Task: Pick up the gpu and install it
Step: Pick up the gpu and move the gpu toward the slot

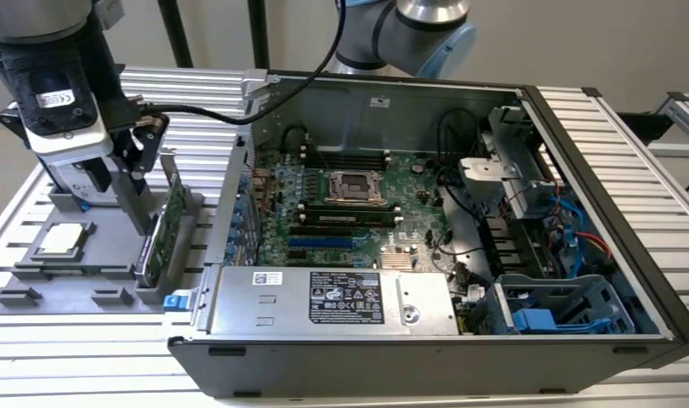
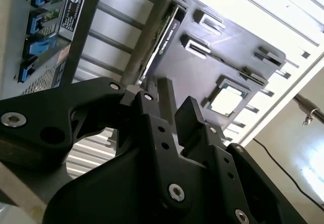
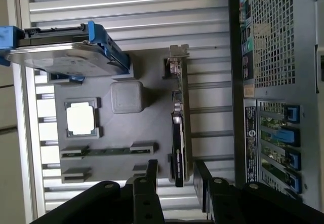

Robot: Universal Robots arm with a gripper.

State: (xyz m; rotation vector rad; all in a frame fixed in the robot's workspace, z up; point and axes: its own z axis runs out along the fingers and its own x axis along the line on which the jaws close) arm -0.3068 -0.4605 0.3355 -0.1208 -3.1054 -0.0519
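First wrist view is showing the pincer (image 3: 175, 167) released, its fingers (image 3: 151, 171) standing apart either side of the gpu (image 3: 180, 127), which is standing on edge in the grey holder (image 3: 152, 82) beyond. Pickup seems under way; closing is calling for square alignment.

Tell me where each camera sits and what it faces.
Exterior view: off the arm, looking down into the open computer case; arm extends to the exterior view's left, gripper at the gpu.
First wrist view: on the wrist, facing past the fingers at the gpu.
Second wrist view: same, from another side.
All share gpu and gripper.
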